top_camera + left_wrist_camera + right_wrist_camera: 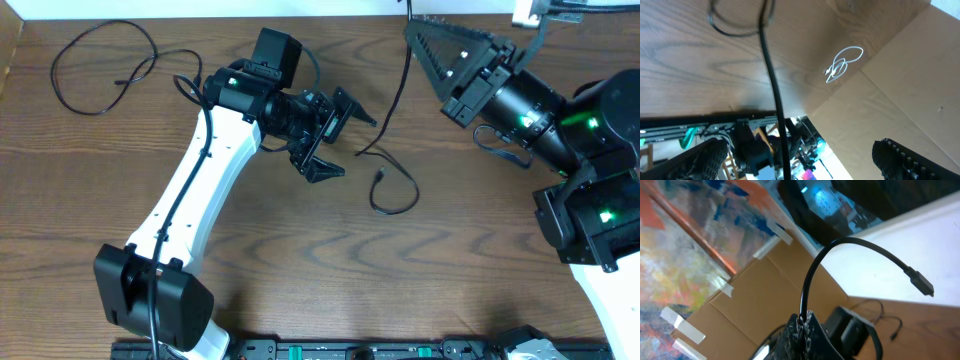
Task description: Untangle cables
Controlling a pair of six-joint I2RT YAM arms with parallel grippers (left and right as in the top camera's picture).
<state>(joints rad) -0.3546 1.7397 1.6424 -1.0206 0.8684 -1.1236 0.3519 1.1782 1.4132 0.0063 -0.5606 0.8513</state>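
**Right wrist view, lower middle.** The right tool (802,325) is fully closed, pinching a black cable (855,242). The cable rises from the fingertips, arches to the right and ends in a free plug (921,284) hanging in the air.

**Overhead view.** The same tool sits at the upper right of the frame. Its cable drops down to the wooden surface (300,260) and ends in a loose open loop at frame centre. The left tool (337,138) lies just left of that loop, jaws spread as wide as they go and holding nothing. A second black cable (95,55) lies in an open curl at the upper left, well apart from the first.

**Left wrist view.** One finger (900,155) shows at the lower right and its mate at the lower left. A black cord runs down the picture between them, ungripped; it is probably the cable the right tool holds. A white cable (842,62) lies in a small loose coil right of centre, where the wood meets a cardboard panel (910,90). It touches neither black cord.

**Progress (judged).** No knot is visible and the three cords appear separate, so the untangling looks largely done. What appears to remain is to set down the raised cable and perhaps open out the white coil. Whether that coil crosses itself tightly is too small to tell.
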